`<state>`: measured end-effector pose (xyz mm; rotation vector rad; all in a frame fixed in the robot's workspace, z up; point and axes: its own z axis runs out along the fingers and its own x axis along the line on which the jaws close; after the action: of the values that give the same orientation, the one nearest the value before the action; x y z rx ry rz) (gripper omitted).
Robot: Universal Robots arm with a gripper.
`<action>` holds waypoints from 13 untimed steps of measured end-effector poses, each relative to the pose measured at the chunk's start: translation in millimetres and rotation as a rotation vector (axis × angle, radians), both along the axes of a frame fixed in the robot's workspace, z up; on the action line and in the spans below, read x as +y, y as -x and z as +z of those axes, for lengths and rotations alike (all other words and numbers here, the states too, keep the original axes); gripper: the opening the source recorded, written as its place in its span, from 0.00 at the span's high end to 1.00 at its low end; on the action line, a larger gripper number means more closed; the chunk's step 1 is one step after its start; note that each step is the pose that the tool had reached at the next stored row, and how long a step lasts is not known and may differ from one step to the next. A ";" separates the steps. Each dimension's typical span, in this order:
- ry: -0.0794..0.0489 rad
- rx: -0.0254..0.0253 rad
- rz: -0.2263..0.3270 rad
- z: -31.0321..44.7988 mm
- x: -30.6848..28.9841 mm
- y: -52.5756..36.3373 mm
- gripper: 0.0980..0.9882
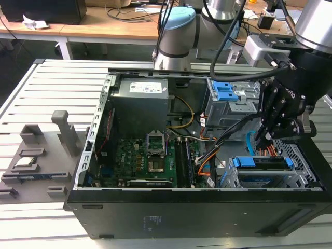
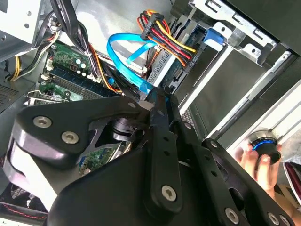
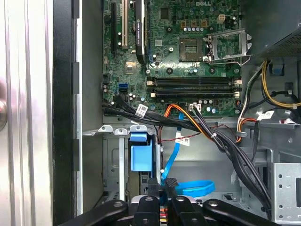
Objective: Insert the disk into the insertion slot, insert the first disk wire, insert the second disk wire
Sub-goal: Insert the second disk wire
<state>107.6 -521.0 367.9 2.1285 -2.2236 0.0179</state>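
disk (image 1: 261, 162) seated in the insertion slot (image 1: 298, 179), blue carrier showing | step judged: a disk wire insertion | claw (image 1: 263, 139) clenched on the blue flat cable (image 2: 123, 56) connector just above the disk's rear | judged need: align connector squarely with the disk's port, clear of the multicoloured power wires (image 2: 164, 33)

The gripper (image 1: 267, 136) is matt black metal with bright steel screw heads, and the insertion slot (image 1: 301, 174) is dull grey perforated sheet metal. The disk (image 1: 262, 163) sits in glossy bright blue plastic. The flat blue cable (image 2: 124, 59) looks smooth and shiny, the tabletop (image 1: 31, 93) ribbed pale metal, satin-finished.
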 end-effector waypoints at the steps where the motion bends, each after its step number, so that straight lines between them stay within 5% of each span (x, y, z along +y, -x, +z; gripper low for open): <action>1: 0.000 0.0000 0.000 0.0 -0.3 0.0 0.93; 3: 0.000 0.0000 0.000 0.0 -4.2 0.1 0.93; 5: -0.011 0.0000 0.000 -5.7 -16.6 0.0 0.93; 8: -0.040 0.0000 0.001 -8.0 -20.2 -0.4 0.93; 13: -0.042 0.0003 0.003 -16.0 -20.5 -7.2 0.93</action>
<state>114.8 -541.5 351.9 2.1530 -2.2397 -0.0290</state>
